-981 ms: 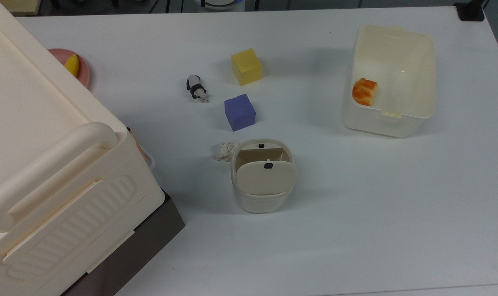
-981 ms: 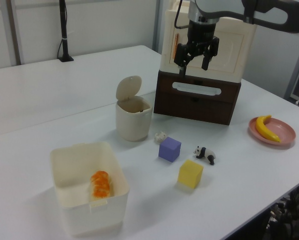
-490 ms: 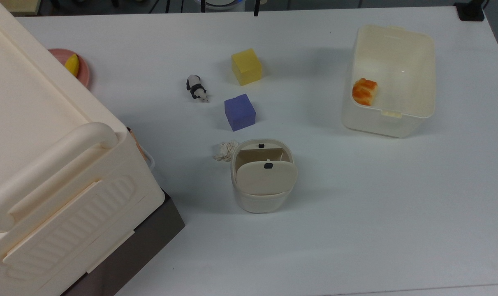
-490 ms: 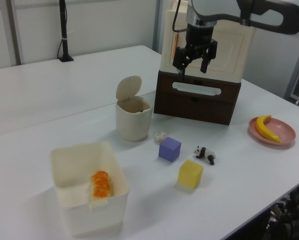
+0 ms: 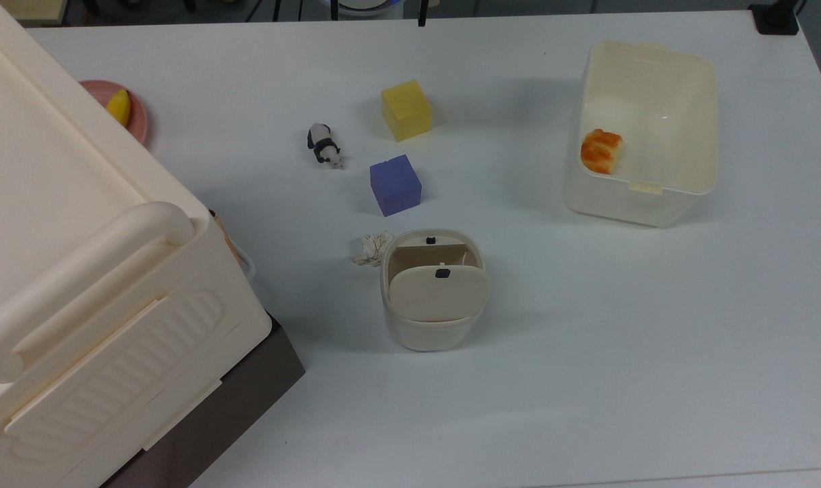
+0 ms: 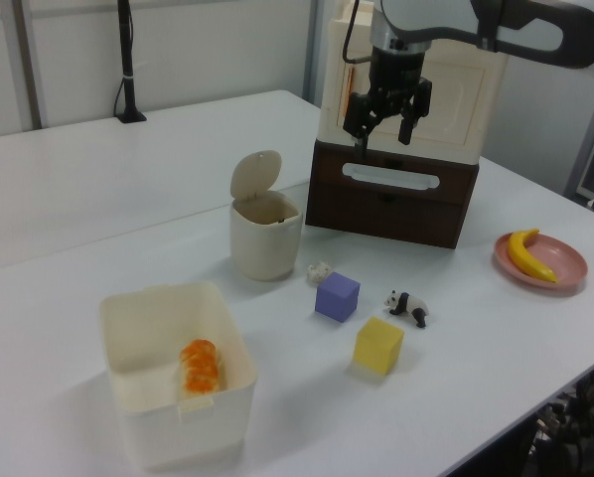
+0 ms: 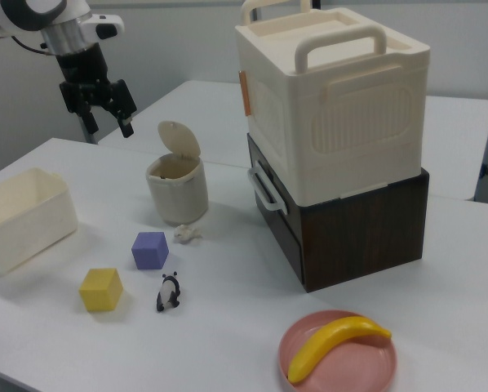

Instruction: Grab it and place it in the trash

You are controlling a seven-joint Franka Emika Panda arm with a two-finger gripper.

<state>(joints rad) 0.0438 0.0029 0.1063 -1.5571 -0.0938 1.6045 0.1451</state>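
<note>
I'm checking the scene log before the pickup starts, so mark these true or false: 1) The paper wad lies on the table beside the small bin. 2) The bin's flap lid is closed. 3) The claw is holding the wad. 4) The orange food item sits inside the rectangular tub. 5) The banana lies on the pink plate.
1) True: the paper wad lies on the table right next to the small bin.
2) False: the flap lid stands raised, leaving the bin open.
3) False: the claw hangs open and empty, high above the table, away from the wad.
4) True: the orange food item is in the rectangular tub.
5) True: the banana rests on the pink plate.
</note>
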